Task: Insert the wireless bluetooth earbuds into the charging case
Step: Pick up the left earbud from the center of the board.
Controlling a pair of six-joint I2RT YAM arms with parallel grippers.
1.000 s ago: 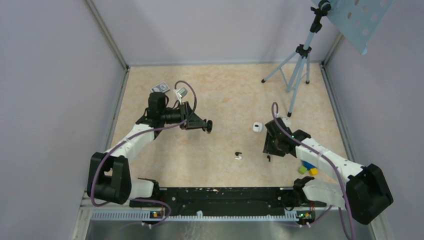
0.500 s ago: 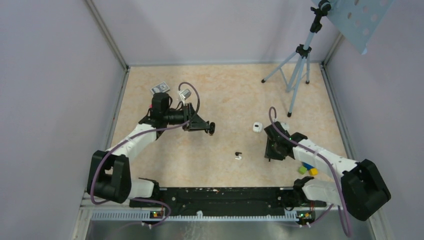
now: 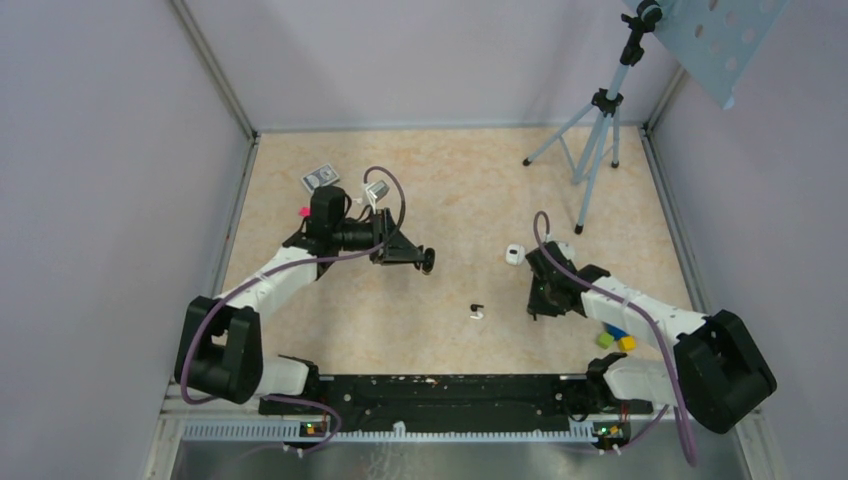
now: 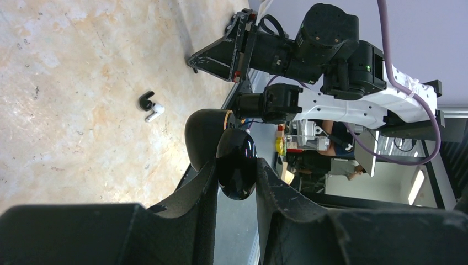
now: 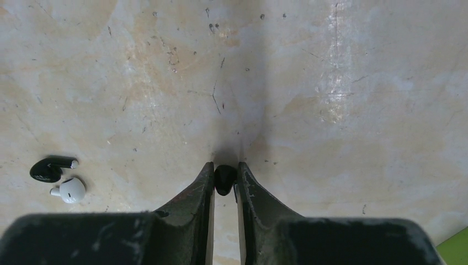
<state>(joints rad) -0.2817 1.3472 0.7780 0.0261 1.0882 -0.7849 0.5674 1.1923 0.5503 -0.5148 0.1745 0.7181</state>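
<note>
Pinching a tiny black earbud (image 5: 224,179) between its fingertips, the right gripper (image 5: 225,172) points down at the table (image 5: 331,83). Its jaws are almost pressed together, with only the earbud between them. I cannot tell if the earbud touches the surface or is just above it.

The left gripper (image 4: 234,178) is on the left half of the table, turned on its side. It clamps a glossy black charging case (image 4: 236,154) between its two fingers. A rounded black part with an orange rim shows behind the case; it looks like the lid, but this I cannot say for sure.

Between the two arms, near the middle of the table, a second black earbud (image 3: 476,306) and a white earbud (image 3: 477,315) lie just beside each other, apart from both grippers. A small white object (image 3: 514,254) rests near the right arm, on its far side. Some coloured blocks (image 3: 615,337) sit by the right arm, and a tripod (image 3: 592,150) stands at the far right corner.
</note>
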